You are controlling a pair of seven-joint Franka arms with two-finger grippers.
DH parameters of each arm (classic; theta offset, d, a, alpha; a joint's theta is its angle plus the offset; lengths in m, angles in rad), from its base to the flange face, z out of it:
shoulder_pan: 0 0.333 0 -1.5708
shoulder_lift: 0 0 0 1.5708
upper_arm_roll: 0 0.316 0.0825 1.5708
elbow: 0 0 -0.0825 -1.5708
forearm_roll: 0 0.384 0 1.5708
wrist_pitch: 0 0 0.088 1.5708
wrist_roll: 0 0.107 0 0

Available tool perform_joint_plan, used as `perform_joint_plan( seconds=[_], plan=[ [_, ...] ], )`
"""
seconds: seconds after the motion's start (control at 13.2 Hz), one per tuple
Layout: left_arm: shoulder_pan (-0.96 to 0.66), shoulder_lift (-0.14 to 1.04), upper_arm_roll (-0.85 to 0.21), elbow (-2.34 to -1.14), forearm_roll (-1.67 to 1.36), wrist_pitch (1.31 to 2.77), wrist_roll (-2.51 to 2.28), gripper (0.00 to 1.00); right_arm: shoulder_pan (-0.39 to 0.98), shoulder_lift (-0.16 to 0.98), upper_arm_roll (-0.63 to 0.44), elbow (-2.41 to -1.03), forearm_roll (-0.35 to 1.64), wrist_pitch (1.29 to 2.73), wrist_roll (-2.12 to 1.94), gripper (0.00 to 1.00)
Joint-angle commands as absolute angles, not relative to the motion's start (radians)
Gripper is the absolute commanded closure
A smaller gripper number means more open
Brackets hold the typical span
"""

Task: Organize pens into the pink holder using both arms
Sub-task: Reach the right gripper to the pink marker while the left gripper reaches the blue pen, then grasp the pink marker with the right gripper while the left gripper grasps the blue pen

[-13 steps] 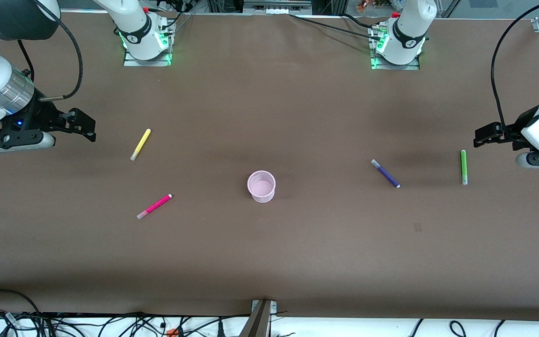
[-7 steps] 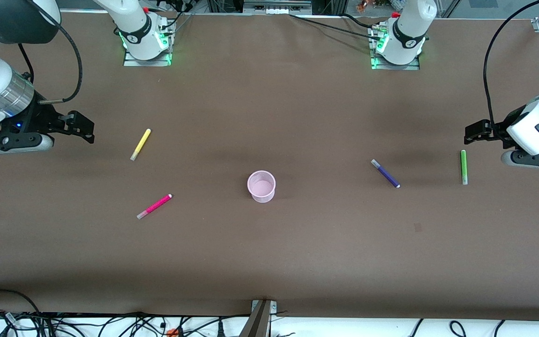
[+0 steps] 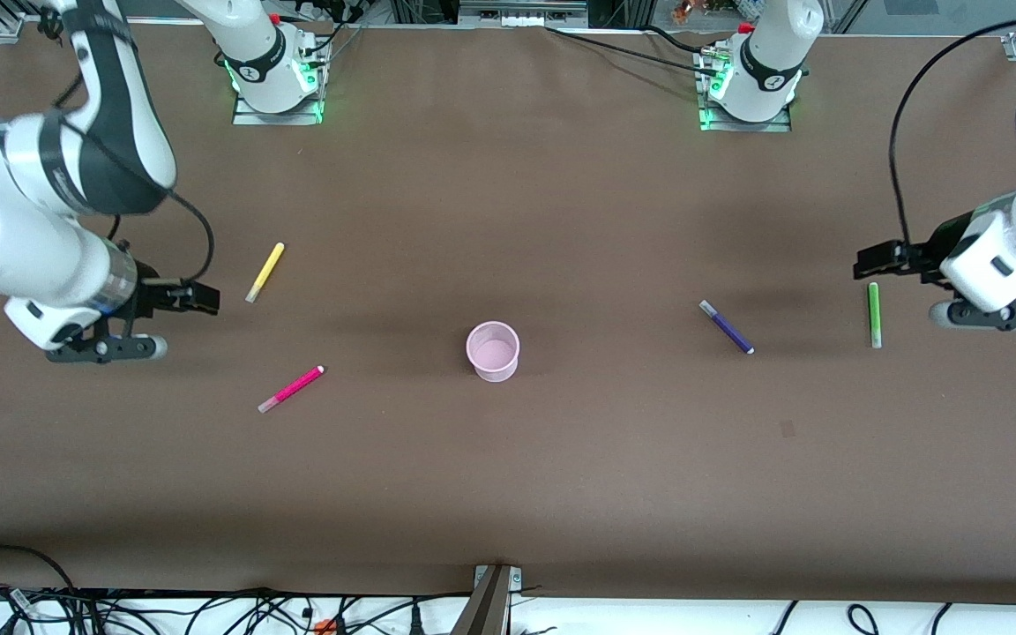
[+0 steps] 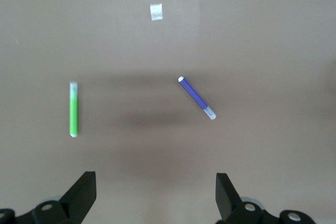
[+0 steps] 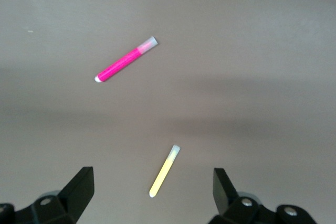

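Holder: pink holder [image 3: 492, 350] mid-frame, empty | Pens: yellow pen [image 3: 265, 272], magenta pen [image 3: 291, 389], purple pen [image 3: 726, 326], green pen [image 3: 873, 314] flat on table [image 3: 508, 494] | Left gripper [image 4: 156, 195] upper right, right gripper [image 5: 152, 192] centre-left, both wide open, empty | Risk: slim pens likely roll when pinched; light cup may tip.

No readable text, label, brand name or number is showing on the pens, the pink holder [image 3: 493, 350], the table [image 3: 508, 476] or either gripper. Sign-like marks are sitting on the black bands at the two arm bases [image 3: 272, 66] along the top of the front view, where they are appearing too small to make out, and there are also marks on the dark band of the near arm on the left. Both wrist views are showing nothing written anywhere ahead of the fingers.
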State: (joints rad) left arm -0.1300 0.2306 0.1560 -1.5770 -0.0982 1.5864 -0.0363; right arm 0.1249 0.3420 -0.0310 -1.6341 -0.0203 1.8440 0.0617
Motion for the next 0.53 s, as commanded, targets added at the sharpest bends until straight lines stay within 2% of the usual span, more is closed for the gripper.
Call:
perform_joint_plan(
  seconds=[0.0, 0.46],
  plan=[
    [-0.138, 0.331, 0.152, -1.578, -0.120, 1.635, -0.232, 0.00, 0.117, 0.434, -0.025, -1.621, -0.018, 1.919, 0.170, 0.00],
    [-0.143, 0.364, 0.114, -1.923, -0.257, 2.101, -0.610, 0.00, 0.198, 0.639, -0.012, -1.611, 0.165, 2.145, 0.713, 0.02]
  ],
)
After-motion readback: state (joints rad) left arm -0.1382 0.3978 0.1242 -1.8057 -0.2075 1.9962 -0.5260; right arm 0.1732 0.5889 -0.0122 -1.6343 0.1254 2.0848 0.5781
